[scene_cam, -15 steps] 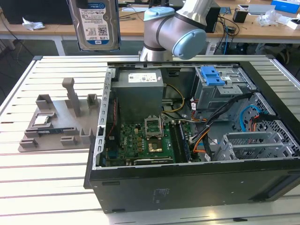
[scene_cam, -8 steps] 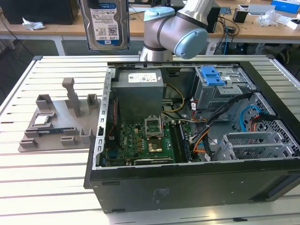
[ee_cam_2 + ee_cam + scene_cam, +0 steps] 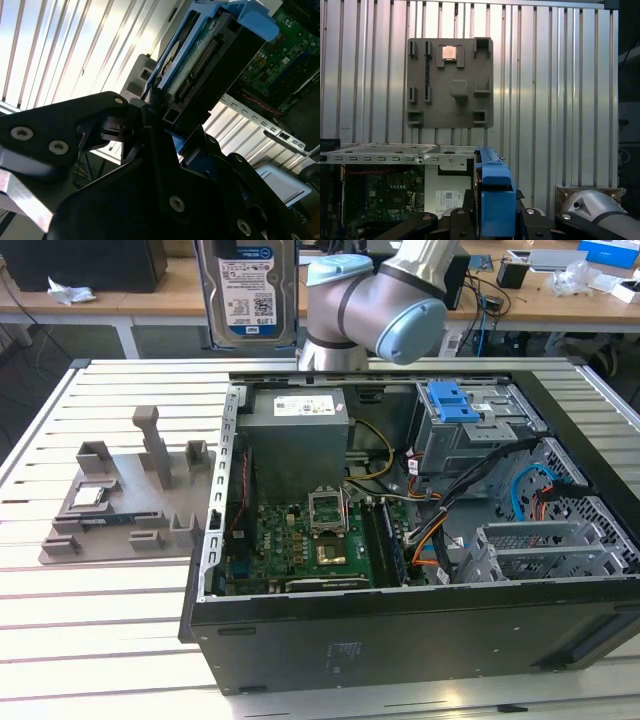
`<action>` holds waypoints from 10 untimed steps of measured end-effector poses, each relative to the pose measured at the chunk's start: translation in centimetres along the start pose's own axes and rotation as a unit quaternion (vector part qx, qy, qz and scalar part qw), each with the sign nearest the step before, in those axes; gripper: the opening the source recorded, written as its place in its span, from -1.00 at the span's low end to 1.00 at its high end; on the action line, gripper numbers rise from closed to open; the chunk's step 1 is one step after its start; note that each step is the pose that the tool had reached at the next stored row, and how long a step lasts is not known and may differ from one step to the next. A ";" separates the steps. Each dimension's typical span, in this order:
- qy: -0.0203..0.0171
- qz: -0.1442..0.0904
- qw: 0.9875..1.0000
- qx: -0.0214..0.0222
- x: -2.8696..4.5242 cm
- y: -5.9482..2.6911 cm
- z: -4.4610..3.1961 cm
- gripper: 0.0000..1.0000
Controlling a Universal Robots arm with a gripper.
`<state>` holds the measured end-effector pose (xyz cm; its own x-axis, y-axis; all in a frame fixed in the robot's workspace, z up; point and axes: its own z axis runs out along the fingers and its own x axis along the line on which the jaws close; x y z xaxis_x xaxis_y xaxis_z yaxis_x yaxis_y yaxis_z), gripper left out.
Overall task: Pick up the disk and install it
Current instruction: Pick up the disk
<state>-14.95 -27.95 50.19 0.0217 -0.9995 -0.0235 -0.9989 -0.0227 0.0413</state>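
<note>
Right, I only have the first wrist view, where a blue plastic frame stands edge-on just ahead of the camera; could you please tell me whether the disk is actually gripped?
Observer: Yes. In the second wrist view the gripper is shut on one end of the flat, silvery-grey rectangular disk. The blue rail frame runs along its edge, and its green circuit-board side and connector face that camera.
Operator: Thank you. Has it gone into the computer yet?
Observer: Not yet. In the exterior view the disk hangs upright, high above the table, with its blue-and-white label towards that camera. It is well clear of the open black computer case.
</note>
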 end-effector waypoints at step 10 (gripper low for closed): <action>0.000 0.000 1.000 0.000 0.06 -2.61 -0.11 -0.27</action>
<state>-12.33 -27.95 50.19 0.0217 -0.9995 -0.0235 -0.9989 -0.0227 0.0413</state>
